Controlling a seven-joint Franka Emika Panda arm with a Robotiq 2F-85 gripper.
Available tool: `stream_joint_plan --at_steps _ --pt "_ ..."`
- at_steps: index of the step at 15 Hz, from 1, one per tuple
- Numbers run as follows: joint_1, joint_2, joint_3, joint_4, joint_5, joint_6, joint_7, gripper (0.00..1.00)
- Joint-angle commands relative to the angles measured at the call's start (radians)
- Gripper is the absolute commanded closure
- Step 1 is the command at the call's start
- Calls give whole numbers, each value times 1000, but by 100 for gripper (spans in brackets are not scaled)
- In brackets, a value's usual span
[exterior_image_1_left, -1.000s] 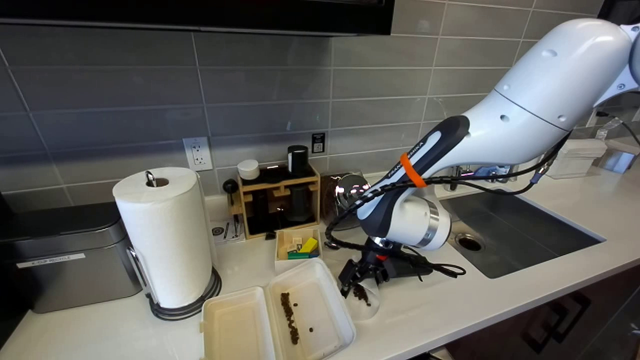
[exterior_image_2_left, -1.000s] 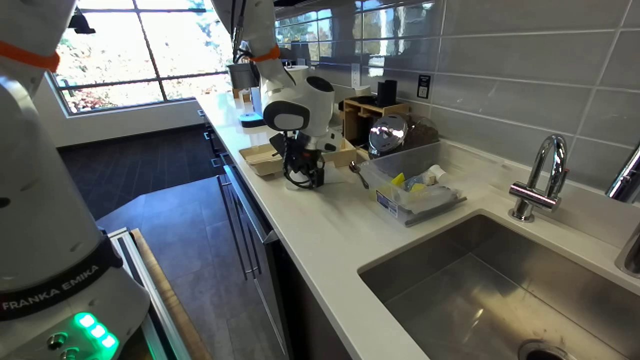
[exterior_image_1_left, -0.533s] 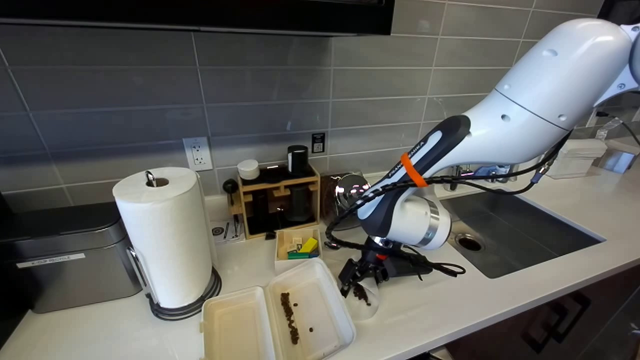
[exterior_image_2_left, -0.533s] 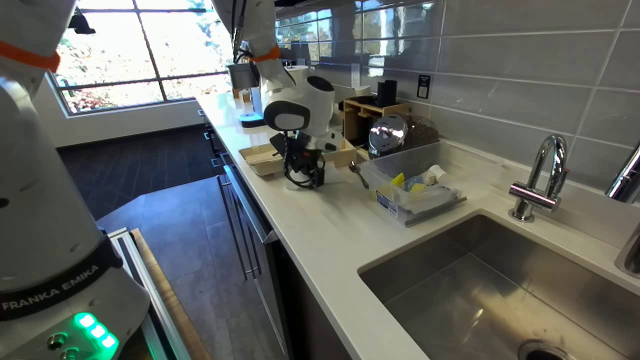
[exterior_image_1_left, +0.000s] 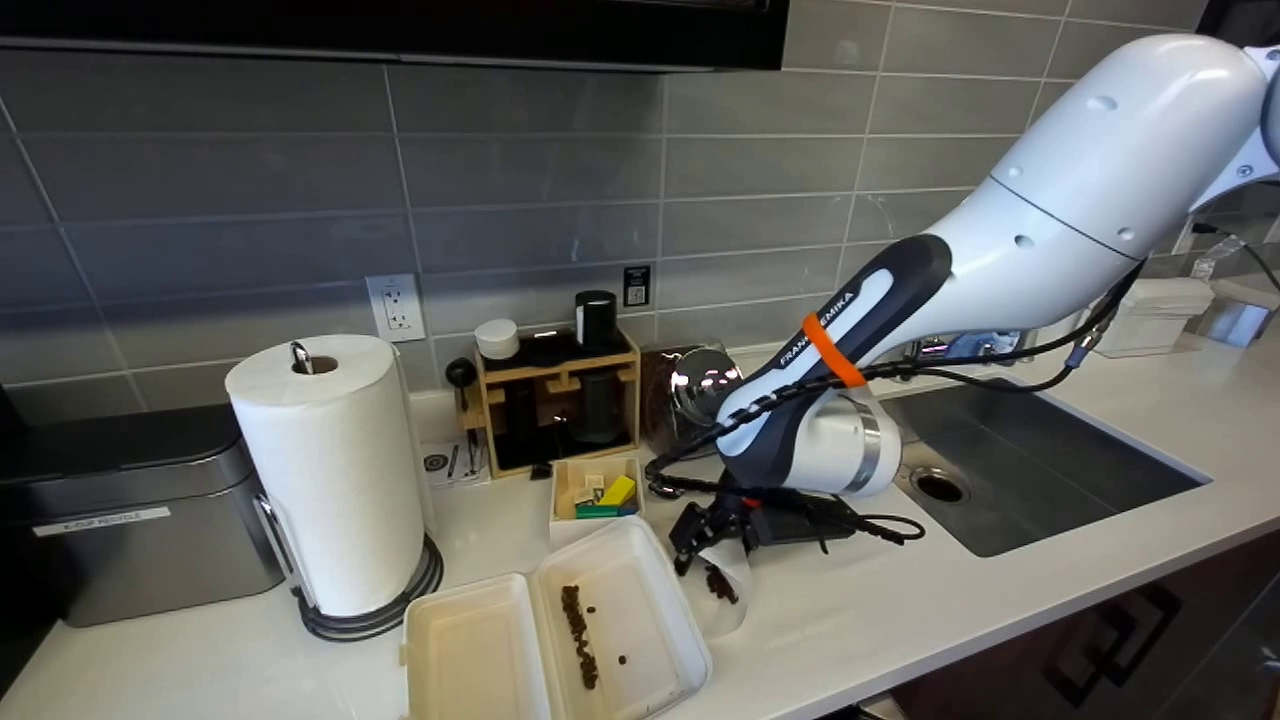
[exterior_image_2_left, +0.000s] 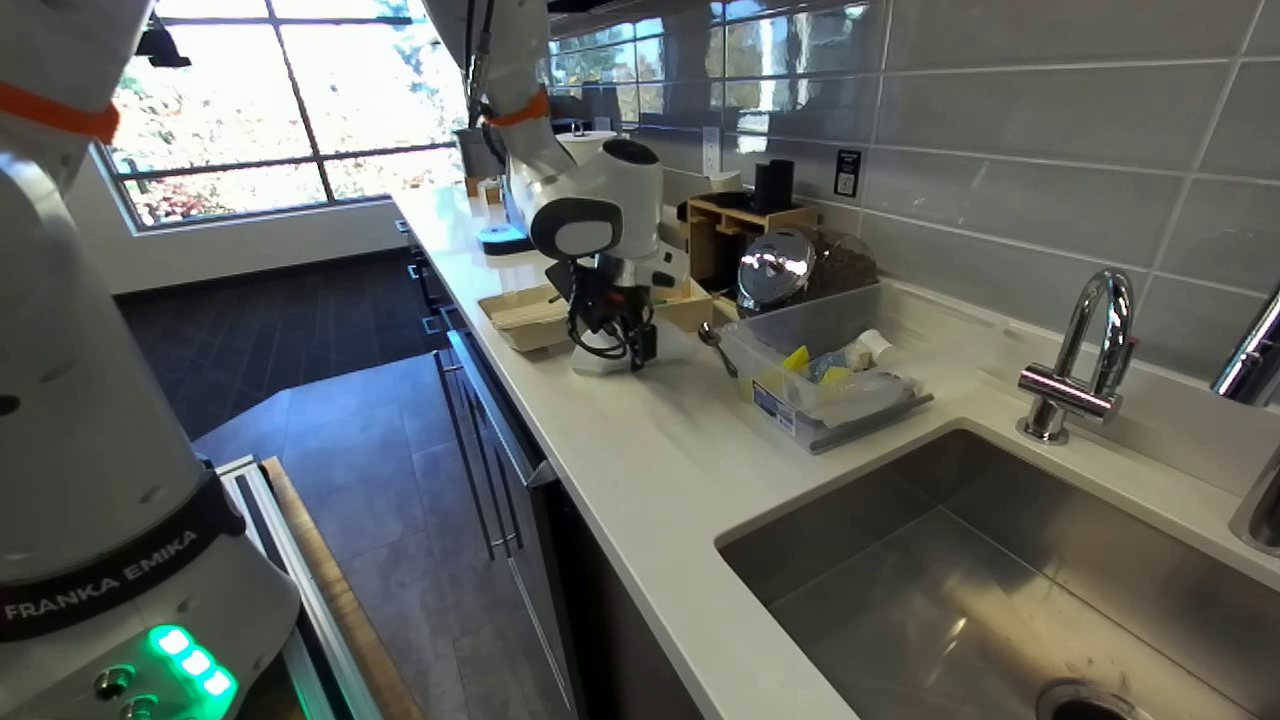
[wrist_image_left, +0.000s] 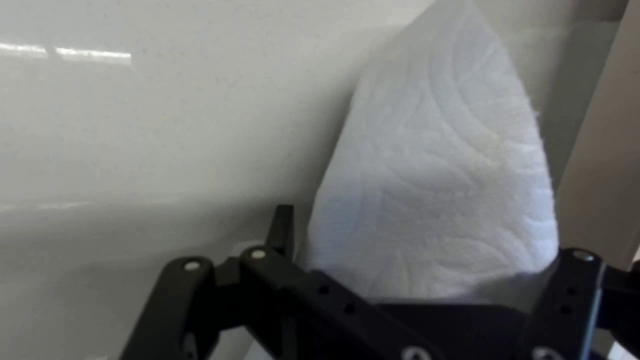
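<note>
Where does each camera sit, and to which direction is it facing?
An exterior view: in front of and above the counter, facing the tiled wall; the arm shows at picture right.
An exterior view: beside the robot's base, facing along the counter past the sink toward the window; base and arm show.
Wrist view: just behind the jaws, facing white paper and the counter; the jaws show, standing apart.
Both exterior views share the arm, sink and open container.

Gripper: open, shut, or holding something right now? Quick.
Gripper: open, jaws wide apart with the white paper between them, not clamped on it; whether they touch it can't be told.
</note>
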Motion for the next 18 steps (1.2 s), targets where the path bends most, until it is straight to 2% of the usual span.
stream_joint_plan --at_steps 1,7,13,15,18 --pt "63 6 -39 -5 -114 56 187 0" --pt "193 10 -142 7 -271 67 439 0" --pt "243 21 -153 42 -345 70 496 0" --pt "291 34 -197 58 -373 76 546 0" --pt "388 59 -306 81 -423 69 651 0"
